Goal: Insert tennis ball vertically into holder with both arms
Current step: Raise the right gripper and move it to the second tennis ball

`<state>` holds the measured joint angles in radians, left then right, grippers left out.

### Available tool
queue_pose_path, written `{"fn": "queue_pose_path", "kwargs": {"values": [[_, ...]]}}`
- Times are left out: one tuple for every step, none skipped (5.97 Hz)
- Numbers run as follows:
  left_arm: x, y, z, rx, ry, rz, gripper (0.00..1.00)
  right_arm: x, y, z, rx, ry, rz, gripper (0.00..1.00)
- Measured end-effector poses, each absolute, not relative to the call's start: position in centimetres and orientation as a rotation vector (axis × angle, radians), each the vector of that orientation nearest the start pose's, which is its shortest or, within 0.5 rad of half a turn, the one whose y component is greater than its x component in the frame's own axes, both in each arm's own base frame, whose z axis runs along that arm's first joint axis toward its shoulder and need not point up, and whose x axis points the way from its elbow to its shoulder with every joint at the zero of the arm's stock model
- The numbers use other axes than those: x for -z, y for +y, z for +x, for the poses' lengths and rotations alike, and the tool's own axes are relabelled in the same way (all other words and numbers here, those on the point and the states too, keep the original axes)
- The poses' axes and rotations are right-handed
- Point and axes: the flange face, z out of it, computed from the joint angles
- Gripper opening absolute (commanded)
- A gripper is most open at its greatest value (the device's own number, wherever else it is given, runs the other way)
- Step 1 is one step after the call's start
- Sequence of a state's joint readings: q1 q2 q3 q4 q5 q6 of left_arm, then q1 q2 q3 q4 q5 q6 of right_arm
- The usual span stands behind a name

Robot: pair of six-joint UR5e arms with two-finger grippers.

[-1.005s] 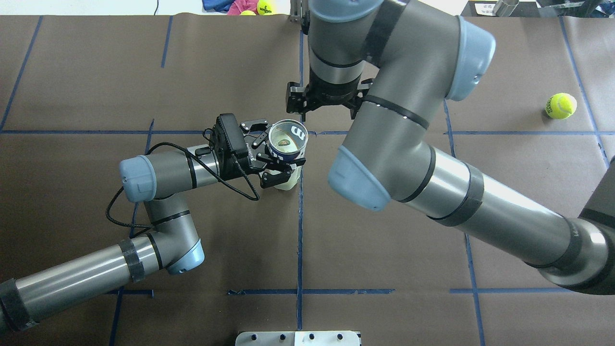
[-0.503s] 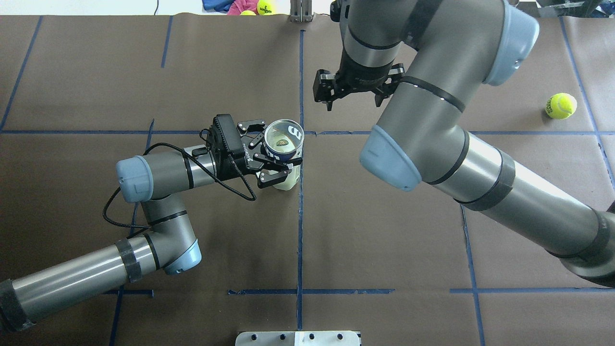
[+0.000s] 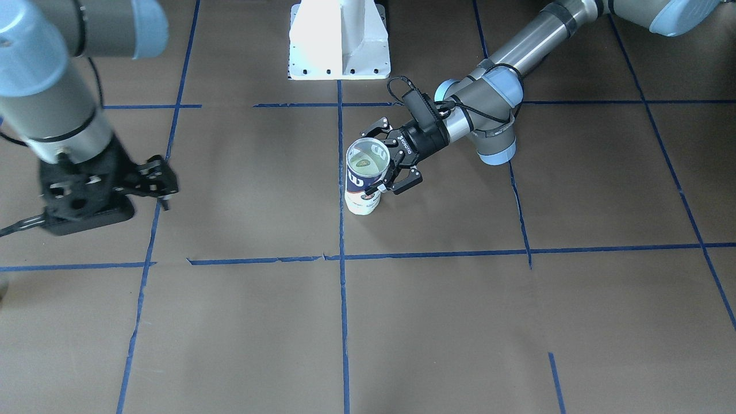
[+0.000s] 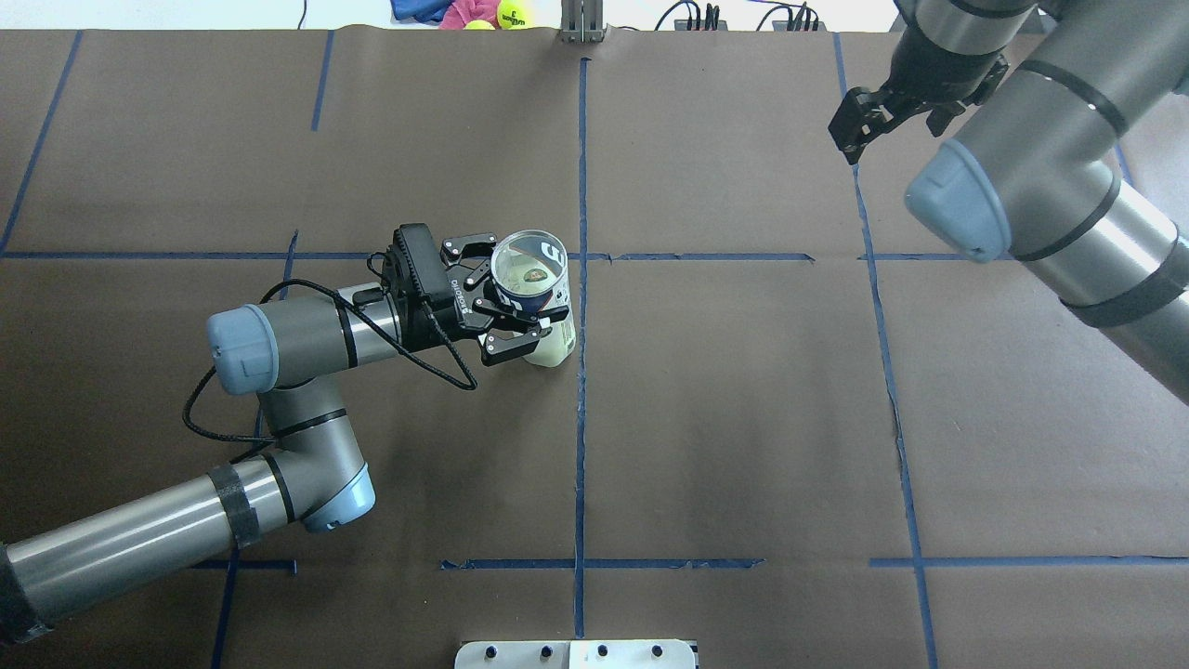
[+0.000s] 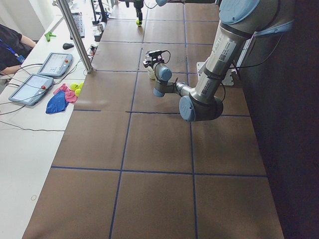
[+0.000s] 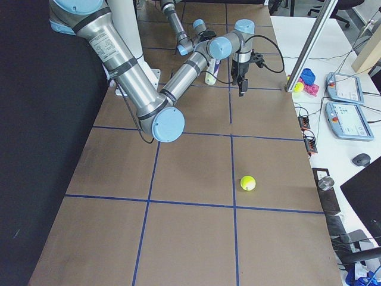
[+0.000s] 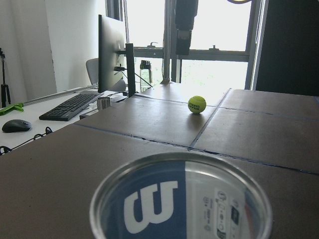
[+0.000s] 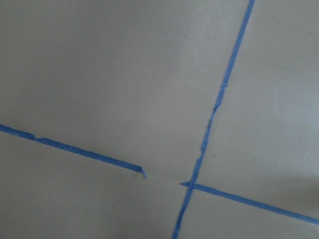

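Note:
The holder (image 4: 534,293), a clear Wilson can, stands upright near the table's middle, and it shows in the front view (image 3: 363,178) too. It is empty. My left gripper (image 4: 516,302) is shut on the can's upper part. Its wrist view looks across the can's mouth (image 7: 180,199). A tennis ball (image 6: 248,183) with dark lettering lies on the table far to my right; it also shows in the left wrist view (image 7: 197,104). My right gripper (image 4: 892,111) is open and empty, raised at the far right. In the overhead view my right arm hides that ball.
The white pedestal base (image 3: 339,40) stands at the near table edge. Spare balls and cloths (image 4: 483,11) lie past the far edge beside a metal post (image 4: 581,23). Blue tape lines (image 8: 209,124) cross the brown table cover. Tablets (image 5: 42,74) sit on the operators' desk.
My right arm has swung away from above the can, far to the right, gripper open throughout. My left arm has shifted slightly left, still holding the can.

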<state>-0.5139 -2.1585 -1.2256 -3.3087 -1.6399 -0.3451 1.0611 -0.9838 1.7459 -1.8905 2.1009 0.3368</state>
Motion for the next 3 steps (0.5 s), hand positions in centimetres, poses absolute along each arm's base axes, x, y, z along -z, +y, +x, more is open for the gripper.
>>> {"fn": "queue_pose_path", "kwargs": {"values": [[-29.1, -43.8, 51.9, -0.527, 1.336, 1.512, 0.81, -33.3, -62.8, -20.4, 0.322, -0.669, 0.198, 0.99], [-29.1, -43.8, 52.0, -0.527, 1.337, 1.512, 0.81, -38.7, -64.9, -17.4, 0.357, -0.672, 0.214, 0.99], [-29.1, -43.8, 52.0, -0.527, 1.338, 1.512, 0.81, -44.4, -66.5, -15.2, 0.386, -0.666, 0.228, 0.99]]}}
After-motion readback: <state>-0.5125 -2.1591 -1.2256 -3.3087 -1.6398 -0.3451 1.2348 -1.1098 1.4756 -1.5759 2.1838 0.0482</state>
